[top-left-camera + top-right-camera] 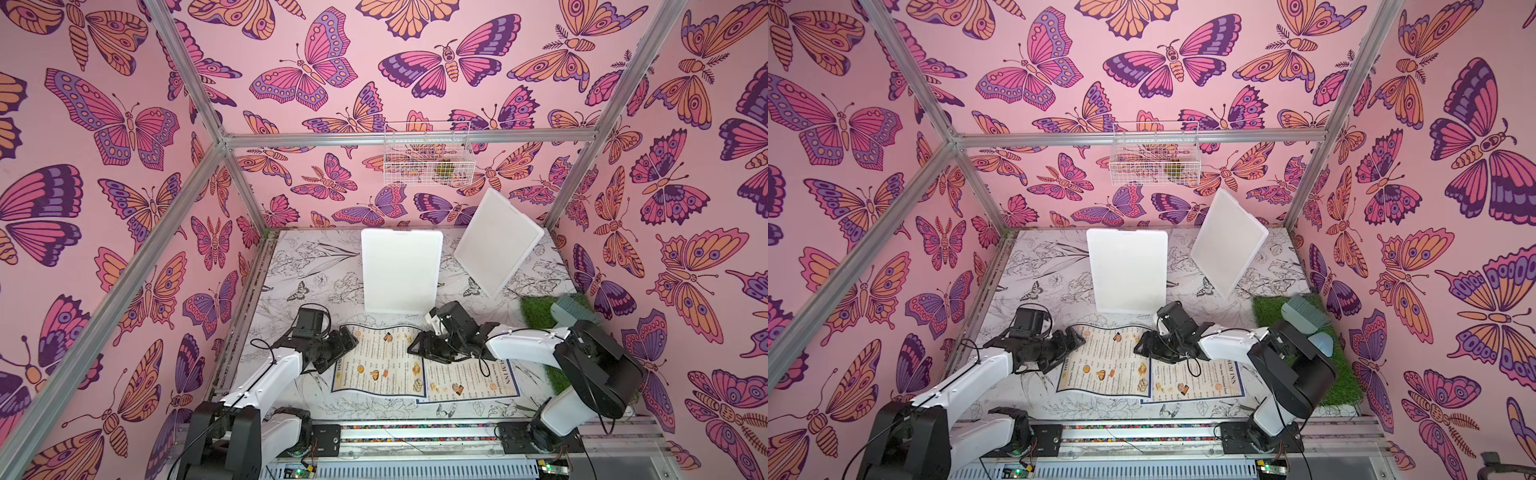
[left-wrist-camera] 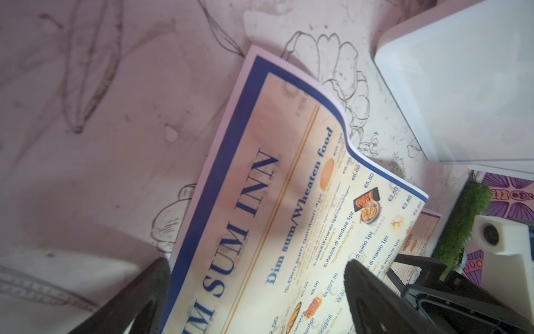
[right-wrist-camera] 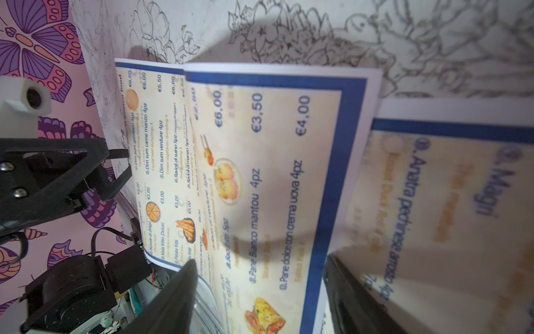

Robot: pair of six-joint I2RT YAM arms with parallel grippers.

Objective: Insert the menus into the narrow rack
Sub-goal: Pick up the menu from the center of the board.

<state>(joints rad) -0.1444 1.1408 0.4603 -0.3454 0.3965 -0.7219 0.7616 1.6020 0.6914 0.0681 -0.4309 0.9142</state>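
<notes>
Two cream, blue-bordered "DIM SUM INN" menus point(image 1: 469, 380) lie overlapped near the front edge of the desk point(image 1: 307, 266). The upper menu point(image 1: 380, 361) buckles in waves. The left gripper point(image 1: 350, 336) and right gripper point(image 1: 417, 347) stand released at its opposite ends.

The table point(image 1: 291, 266), covered in flower line drawings, carries two overlapping menus point(image 1: 382, 365) near its front edge, two white boards point(image 1: 401, 270) toward the back, and a green turf mat point(image 1: 536, 309) at its right edge.

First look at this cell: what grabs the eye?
The pink butterfly wallpaper on every wall dominates. Near the front of the table, two overlapping menus lie between the left hand and right hand, both open. Behind them are two white boards, below a wire rack on the back wall.
</notes>
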